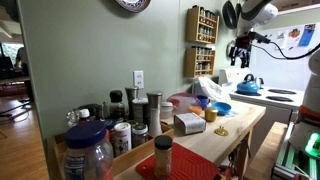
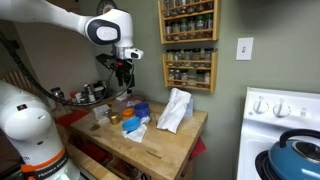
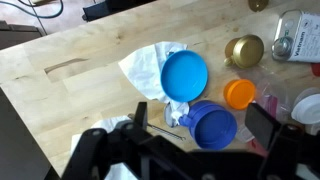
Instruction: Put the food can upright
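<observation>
Nearest the lens, along the bottom edge of the wrist view, the black two-fingered gripper hangs with its jaws spread wide, holding nothing; between the fingers, lower centre, sits a dark blue plastic cup; a round bright-blue bowl lies just above it, partly on crumpled white paper; a small orange-capped jar and a gold-lidded jar stand right of centre; the stubby silvery food can with its pale label lies on its side in the upper right corner, on the pale wooden table, well apart from the gripper.
</observation>
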`<state>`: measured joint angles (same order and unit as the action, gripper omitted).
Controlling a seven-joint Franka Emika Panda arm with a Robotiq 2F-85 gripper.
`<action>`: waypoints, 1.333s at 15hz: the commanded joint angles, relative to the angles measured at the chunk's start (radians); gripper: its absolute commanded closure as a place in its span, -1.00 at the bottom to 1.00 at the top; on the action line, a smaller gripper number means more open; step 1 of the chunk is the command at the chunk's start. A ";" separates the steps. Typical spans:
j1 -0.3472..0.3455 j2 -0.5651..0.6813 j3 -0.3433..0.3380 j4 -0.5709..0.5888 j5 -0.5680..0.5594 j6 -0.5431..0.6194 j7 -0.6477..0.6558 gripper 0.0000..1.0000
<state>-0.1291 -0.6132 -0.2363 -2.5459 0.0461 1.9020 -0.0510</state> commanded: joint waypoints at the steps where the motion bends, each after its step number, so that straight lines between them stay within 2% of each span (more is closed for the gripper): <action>1: -0.019 0.003 0.016 0.002 0.010 -0.002 -0.010 -1.00; 5: -0.019 0.004 0.016 0.002 0.010 -0.002 -0.010 -1.00; 8: -0.007 -0.058 0.103 -0.091 0.078 0.005 0.154 -1.00; 9: 0.003 -0.070 0.138 -0.118 0.127 -0.005 0.229 -1.00; 12: 0.022 -0.089 0.269 -0.201 0.250 0.065 0.469 -1.00; 15: 0.084 -0.073 0.341 -0.269 0.444 0.217 0.584 -1.00; 16: 0.094 -0.006 0.359 -0.204 0.485 0.253 0.622 -1.00; 17: 0.075 -0.042 0.335 -0.218 0.407 0.192 0.556 -1.00; 20: 0.098 -0.016 0.354 -0.201 0.453 0.236 0.611 -1.00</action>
<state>-0.0393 -0.6287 0.1260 -2.7475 0.5064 2.1387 0.5557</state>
